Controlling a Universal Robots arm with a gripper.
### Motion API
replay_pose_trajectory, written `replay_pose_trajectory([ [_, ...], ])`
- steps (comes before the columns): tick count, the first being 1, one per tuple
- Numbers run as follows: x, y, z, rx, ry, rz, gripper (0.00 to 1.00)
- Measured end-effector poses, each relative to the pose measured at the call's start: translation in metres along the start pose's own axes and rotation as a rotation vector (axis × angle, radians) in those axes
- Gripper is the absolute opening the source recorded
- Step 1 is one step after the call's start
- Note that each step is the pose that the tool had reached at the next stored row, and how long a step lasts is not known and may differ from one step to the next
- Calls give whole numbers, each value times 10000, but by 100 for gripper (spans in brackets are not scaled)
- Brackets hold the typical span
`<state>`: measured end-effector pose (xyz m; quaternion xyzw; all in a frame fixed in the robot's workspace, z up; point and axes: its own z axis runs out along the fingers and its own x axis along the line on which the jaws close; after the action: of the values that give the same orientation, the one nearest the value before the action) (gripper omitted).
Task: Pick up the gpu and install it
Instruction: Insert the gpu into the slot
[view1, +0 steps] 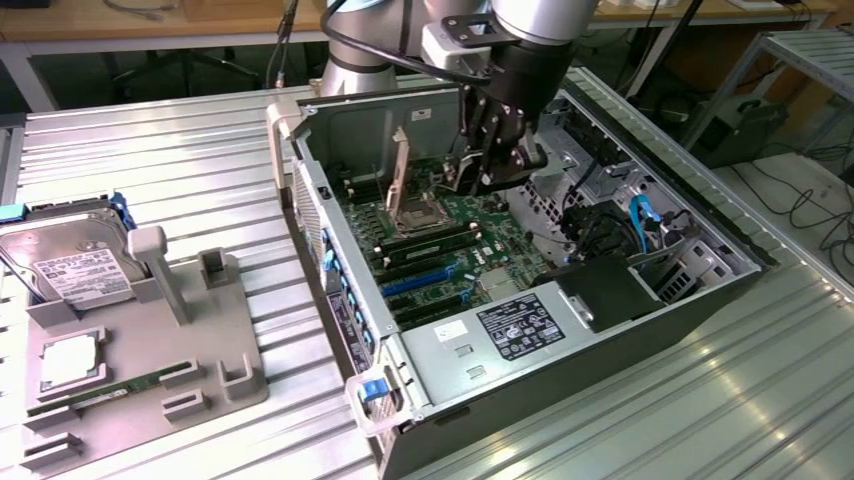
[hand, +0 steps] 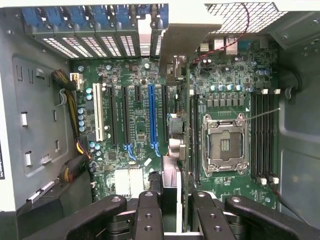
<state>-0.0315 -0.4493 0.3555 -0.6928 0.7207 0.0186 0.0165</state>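
The gpu (view1: 487, 160) hangs edge-on in the upper middle of the exterior view, a thin dark card clamped between the gripper's (view1: 491, 150) fingers above the open computer case (view1: 694, 300). In the wrist view the gpu (hand: 176, 150) runs as a narrow slab from the fingers (hand: 148, 212) toward its pale metal bracket (hand: 175, 45), which reaches the slotted rear wall of the case.

Beneath it lies the green motherboard (view1: 447, 225). In the wrist view, the card lines up beside the blue expansion slot (hand: 152, 112), with black slots on either side and a white slot (hand: 99, 115) further off; whether the card touches the board cannot be told. The open CPU socket (hand: 224, 145) and memory slots (hand: 264, 135) sit on the card's other side.

At the exterior view's left, a grey fixture tray (view1: 134, 370) holds a silver hard drive (view1: 67, 265) and a slim green memory stick (view1: 114, 392), well apart from the case.

The jaws stand narrow, closed on the card.
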Motion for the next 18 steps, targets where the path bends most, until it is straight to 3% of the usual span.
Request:
replay_pose_trajectory([
  [9, 6, 36, 42, -1, 0, -7, 28],
  [18, 15, 51, 164, -16, 1, -7, 28],
])
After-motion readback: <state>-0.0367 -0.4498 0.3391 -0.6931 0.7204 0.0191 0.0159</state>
